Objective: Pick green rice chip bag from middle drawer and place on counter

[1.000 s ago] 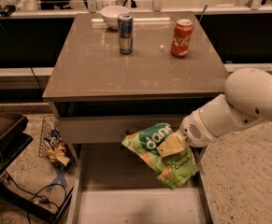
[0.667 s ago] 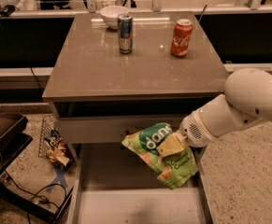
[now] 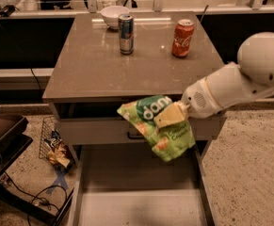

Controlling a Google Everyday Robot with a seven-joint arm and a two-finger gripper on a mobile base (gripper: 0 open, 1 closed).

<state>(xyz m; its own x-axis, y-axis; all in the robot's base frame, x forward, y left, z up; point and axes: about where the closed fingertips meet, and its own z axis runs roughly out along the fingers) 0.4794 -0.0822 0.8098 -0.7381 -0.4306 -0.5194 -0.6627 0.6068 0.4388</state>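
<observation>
The green rice chip bag [image 3: 150,121] hangs in the air in front of the cabinet, level with the top drawer front, its upper corner near the counter's front edge. My gripper [image 3: 170,116] is shut on the bag's right side, with the white arm reaching in from the right. The middle drawer [image 3: 136,182] is pulled open below the bag, and its pale floor is bare. The counter [image 3: 99,65] is the glossy grey-brown top above.
On the counter stand a blue-silver can [image 3: 125,27], a red soda can [image 3: 182,31] and a white bowl [image 3: 114,16] at the back. A grey drawer front with a dark handle [image 3: 103,131] sits behind the bag. A yellow-and-blue wrapper [image 3: 56,149] lies in a wire basket at the left.
The bag and my gripper have risen from just above the open drawer to the height of the counter's front edge.
</observation>
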